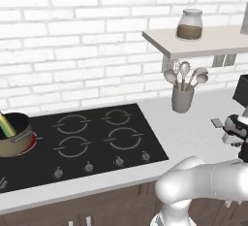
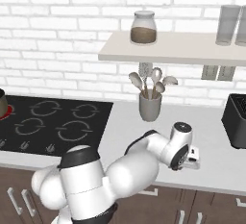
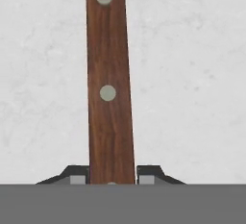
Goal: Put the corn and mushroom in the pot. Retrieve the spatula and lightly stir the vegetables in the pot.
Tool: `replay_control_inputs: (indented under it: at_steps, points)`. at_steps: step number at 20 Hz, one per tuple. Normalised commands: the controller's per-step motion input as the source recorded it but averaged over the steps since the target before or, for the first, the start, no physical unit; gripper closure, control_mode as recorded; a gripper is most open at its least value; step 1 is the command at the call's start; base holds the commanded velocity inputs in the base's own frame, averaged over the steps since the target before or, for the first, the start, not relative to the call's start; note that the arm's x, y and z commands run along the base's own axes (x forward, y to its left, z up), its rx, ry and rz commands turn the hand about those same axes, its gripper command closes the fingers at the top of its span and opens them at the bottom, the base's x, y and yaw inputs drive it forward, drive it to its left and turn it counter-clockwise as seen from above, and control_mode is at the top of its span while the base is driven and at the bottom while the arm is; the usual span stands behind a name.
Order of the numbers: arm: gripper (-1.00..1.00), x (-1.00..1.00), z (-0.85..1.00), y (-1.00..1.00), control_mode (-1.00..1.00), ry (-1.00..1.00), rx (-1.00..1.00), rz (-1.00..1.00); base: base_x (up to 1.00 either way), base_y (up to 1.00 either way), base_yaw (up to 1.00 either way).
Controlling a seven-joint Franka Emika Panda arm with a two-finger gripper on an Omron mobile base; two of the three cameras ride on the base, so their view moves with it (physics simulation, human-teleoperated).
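Gripping the spatula (image 3: 108, 93) handle, the gripper (image 3: 111, 176) is clamping it tight on the counter (image 2: 129, 122); lifting toward the far-left pot (image 1: 14, 140) should follow.

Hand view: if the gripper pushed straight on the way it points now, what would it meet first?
The gripper is shut on the wooden spatula handle, which lies on the pale counter. Pushing on would probably press the handle into the counter, though depth is hard to judge.
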Motion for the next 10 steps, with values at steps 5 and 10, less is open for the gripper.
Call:
replay_control_inputs:
  at_steps: [5, 10]
  points:
    - [1.0, -0.15, 0.14, 0.36, -1.0, 0.0, -0.04, 0.0, 0.0, 0.0, 0.0]
    - [1.0, -0.57, 0.8, 0.23, -1.0, -0.12, 0.0, 0.0, 0.0, 0.0, 0.0]
